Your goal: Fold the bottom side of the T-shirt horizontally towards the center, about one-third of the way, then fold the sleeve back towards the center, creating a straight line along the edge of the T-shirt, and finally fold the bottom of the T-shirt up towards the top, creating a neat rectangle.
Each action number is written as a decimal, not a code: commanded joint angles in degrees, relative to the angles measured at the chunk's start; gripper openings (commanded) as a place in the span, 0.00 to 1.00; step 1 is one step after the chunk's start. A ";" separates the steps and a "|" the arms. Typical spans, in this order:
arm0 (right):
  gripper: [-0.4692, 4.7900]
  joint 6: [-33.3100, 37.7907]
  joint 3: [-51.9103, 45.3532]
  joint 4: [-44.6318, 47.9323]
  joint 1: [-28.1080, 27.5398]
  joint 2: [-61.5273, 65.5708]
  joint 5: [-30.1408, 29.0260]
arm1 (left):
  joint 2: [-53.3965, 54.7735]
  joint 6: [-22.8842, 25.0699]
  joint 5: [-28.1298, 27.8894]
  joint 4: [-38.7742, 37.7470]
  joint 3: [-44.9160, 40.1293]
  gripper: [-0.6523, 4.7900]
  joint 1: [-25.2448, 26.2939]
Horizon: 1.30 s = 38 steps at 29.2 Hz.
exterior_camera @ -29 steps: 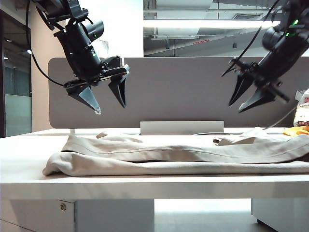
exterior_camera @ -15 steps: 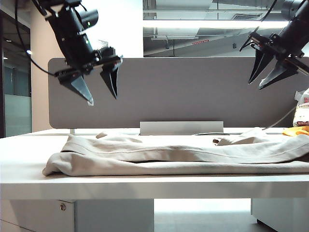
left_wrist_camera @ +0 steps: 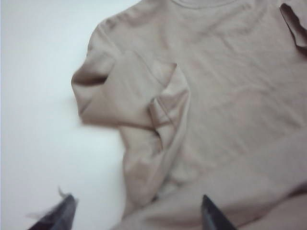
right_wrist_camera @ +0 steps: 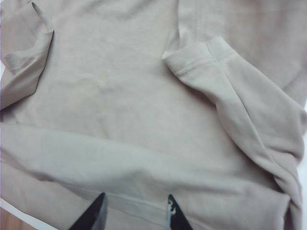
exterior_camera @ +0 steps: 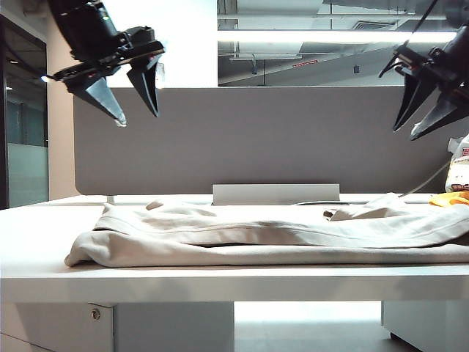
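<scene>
An office bay with a grey partition (exterior_camera: 271, 139) and strip lighting frames a white worktop (exterior_camera: 234, 282) on which the beige T-shirt (exterior_camera: 278, 235) lies flat across centre frame, its bottom of the T-shirt (exterior_camera: 293, 236) already turned over as a long band along the near side. The left claw (exterior_camera: 132, 92), at upper left, and the right claw (exterior_camera: 429, 110), at upper right, have both climbed well clear of the cloth over the past second, each empty with jaws apart; the left pair has drawn somewhat closer together.

From the left wrist, the left claw (left_wrist_camera: 136, 218) shows only two dark tips at the lower edge, spread, above a sleeve (left_wrist_camera: 120, 100) folded onto the body at centre left.

From the right wrist, the right claw (right_wrist_camera: 134, 213) hangs with a narrow gap at lower centre, over the other sleeve (right_wrist_camera: 230, 100) lying inward at right.

The release and retreat suggest the side fold and sleeves are done; the final fold upward likely remains.
</scene>
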 commanded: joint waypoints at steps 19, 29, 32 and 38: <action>0.37 0.24 -27.58 12.07 -6.43 -21.62 -0.22 | -15.43 -5.09 -0.31 13.84 -27.34 0.73 -5.01; 0.37 0.31 -36.17 13.60 -8.09 -26.14 -0.11 | -17.75 -7.80 -2.49 18.99 -36.17 0.73 -8.96; 0.37 0.37 -38.60 14.51 -8.57 -26.43 -0.07 | -19.43 -8.98 -2.64 20.96 -39.76 0.73 -8.96; 0.46 0.42 -42.34 16.11 -9.20 -26.45 1.16 | -20.70 -8.94 -2.64 21.11 -42.42 0.74 -8.96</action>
